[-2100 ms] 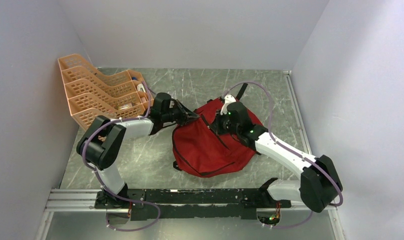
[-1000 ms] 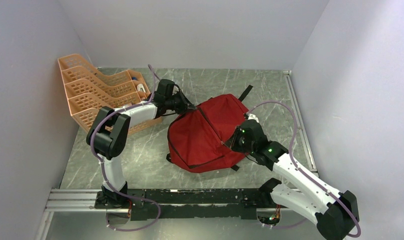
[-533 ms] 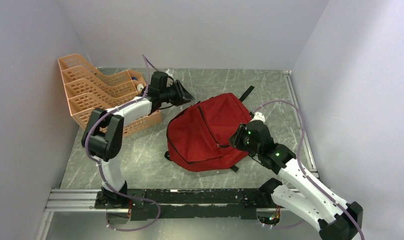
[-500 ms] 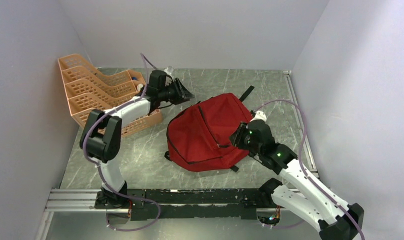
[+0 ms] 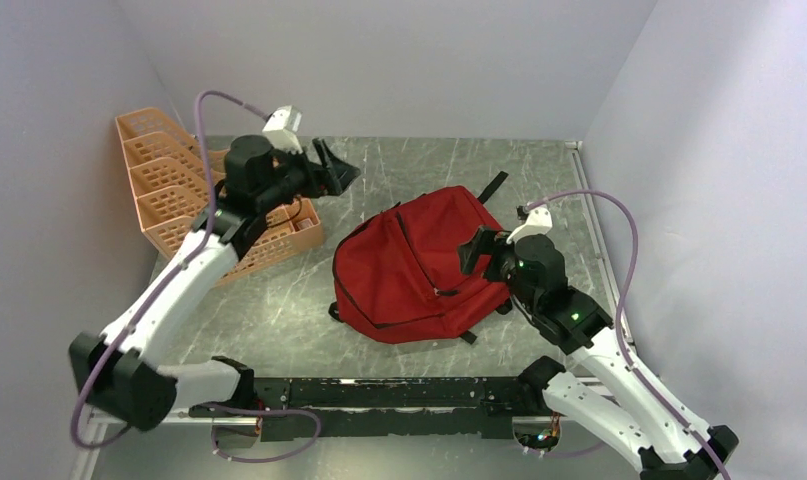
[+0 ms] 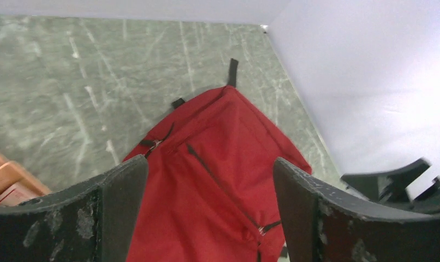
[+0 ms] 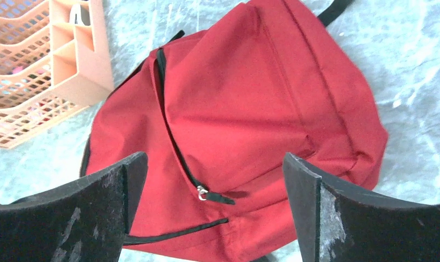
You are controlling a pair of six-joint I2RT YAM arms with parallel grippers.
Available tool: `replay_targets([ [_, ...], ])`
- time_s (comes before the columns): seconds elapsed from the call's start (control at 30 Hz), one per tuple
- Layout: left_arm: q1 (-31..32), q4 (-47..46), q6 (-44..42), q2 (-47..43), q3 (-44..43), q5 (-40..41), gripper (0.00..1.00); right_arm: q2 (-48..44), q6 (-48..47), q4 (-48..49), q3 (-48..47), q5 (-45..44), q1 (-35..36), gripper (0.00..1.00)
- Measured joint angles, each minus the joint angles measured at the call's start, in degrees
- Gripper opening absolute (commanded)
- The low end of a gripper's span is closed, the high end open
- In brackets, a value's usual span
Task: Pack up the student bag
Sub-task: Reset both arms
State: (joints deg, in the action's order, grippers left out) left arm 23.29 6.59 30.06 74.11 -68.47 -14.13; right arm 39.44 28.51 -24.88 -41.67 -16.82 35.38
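The student bag (image 5: 419, 265) is a red backpack lying flat on the grey table with its black zipper lines closed. My left gripper (image 5: 334, 170) hangs open in the air to the bag's upper left, off the fabric. In the left wrist view the bag (image 6: 206, 185) shows between the spread fingers (image 6: 119, 191). My right gripper (image 5: 474, 250) is open over the bag's right edge. From the right wrist the bag (image 7: 250, 98) and a zipper pull (image 7: 204, 192) lie below the gap of that gripper (image 7: 215, 158). Nothing is held.
An orange plastic tray rack (image 5: 179, 185) stands at the back left, close under the left arm, and appears in the right wrist view (image 7: 37, 65). A black strap (image 5: 491, 185) sticks out from the bag's far end. White walls close in three sides.
Both grippers went from shut to open and let go of the bag. The left arm rose and swung back toward the rack; the right one drew back slightly. The bag settled flat.
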Motion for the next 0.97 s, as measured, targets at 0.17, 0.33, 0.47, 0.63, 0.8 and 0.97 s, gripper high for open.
replay_targets([
  [0.17,0.02,8.17,-5.42,-14.05,6.56,6.29,0.97,-1.31,-3.26,0.59,-0.02,-1.6,0.0,1.0],
  [0.33,0.02,17.35,-8.46,-29.29,13.2,13.73,0.97,-4.74,-6.05,1.4,0.35,-2.32,0.0,1.0],
  [0.47,0.02,23.12,-9.75,-42.95,17.9,18.71,0.98,-9.05,-8.9,2.82,2.6,-2.6,0.0,1.0],
  [0.63,0.04,26.01,-9.66,-54.8,20.76,21.88,0.98,-10.75,-11.26,3.45,4.33,-2.91,0.0,1.0],
  [0.8,0.04,25.86,-9.86,-59.71,24.15,21.94,0.97,-10.99,-11.47,3.63,4.44,-3.85,0.0,1.0],
  [0.97,0.04,26.23,-10.27,-57.0,24.44,24.09,0.98,-12.46,-11.39,4.09,4.7,-5.6,0.0,1.0],
])
